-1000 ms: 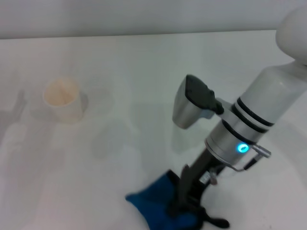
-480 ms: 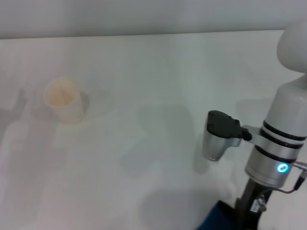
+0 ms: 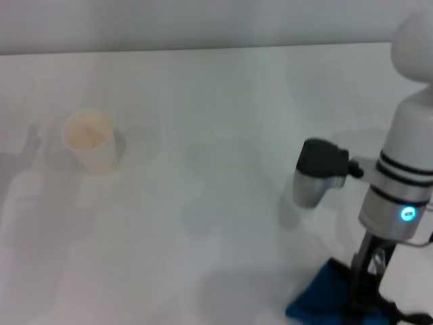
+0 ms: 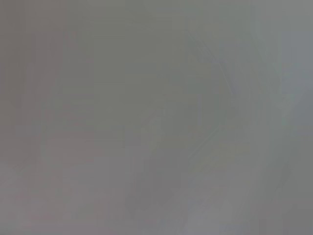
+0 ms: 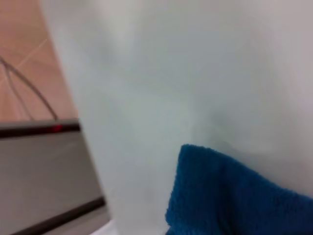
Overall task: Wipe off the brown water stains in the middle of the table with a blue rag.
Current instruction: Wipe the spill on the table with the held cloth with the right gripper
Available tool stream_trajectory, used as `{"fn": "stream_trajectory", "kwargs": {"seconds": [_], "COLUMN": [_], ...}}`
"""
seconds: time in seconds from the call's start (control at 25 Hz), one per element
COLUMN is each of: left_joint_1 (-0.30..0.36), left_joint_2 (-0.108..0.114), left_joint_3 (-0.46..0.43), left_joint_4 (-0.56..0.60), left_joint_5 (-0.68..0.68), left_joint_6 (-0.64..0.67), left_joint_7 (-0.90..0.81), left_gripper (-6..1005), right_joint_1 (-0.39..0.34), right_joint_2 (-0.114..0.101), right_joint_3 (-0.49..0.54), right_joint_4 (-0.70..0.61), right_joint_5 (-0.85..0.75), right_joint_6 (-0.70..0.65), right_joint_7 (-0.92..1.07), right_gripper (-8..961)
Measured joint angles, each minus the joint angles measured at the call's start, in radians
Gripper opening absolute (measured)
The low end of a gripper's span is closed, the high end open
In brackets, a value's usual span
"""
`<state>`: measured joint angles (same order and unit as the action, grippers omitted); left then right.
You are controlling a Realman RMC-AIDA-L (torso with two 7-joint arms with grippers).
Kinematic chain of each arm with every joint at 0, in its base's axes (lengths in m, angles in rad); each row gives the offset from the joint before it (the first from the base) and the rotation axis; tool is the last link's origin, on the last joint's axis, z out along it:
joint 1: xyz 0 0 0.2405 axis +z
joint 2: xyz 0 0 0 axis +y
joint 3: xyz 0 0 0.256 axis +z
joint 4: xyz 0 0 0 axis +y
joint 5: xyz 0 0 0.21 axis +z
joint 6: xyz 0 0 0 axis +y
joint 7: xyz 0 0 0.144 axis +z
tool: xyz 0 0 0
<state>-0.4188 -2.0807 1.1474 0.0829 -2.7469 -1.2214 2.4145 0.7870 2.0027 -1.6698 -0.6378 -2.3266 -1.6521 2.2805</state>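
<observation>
Paper cup standing off to my left

I'm seeing a cream paper cup (image 3: 90, 141) sitting upright, seemingly empty; beyond the edge, a tan floor (image 5: 27, 58) is showing.

The table (image 3: 203, 101) is plain white, unpatterned, with soft grey shadows across it. The blue rag (image 3: 325, 305) is a deep, bright blue; in the right wrist view (image 5: 234, 196) it shows an even, fuzzy blue with no print. The paper cup (image 3: 90, 141) is cream, slightly tan inside. The right arm (image 3: 406, 176) is white and silver with black bands and a glowing cyan light; its wrist camera housing (image 3: 318, 172) is black over silver. The brown water stains are perhaps a faint tint, too pale to place.
</observation>
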Motion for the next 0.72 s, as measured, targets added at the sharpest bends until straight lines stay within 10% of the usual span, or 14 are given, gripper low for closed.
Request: {"fn": "stream_trajectory", "kwargs": {"seconds": [0.72], "left_joint_1": [-0.003], "left_joint_2": [-0.002], "left_joint_3": [0.000], "left_joint_4": [0.002], "left_joint_5": [-0.002], "left_joint_6": [-0.002], "left_joint_7": [-0.005], "left_gripper": [869], "right_joint_1": [-0.012], "right_joint_2": [0.018], "right_joint_3": [0.147], "right_joint_4": [-0.046], "right_joint_5": [0.151], "right_joint_6": [0.471], "right_joint_7": [-0.005], "right_gripper": [43]}}
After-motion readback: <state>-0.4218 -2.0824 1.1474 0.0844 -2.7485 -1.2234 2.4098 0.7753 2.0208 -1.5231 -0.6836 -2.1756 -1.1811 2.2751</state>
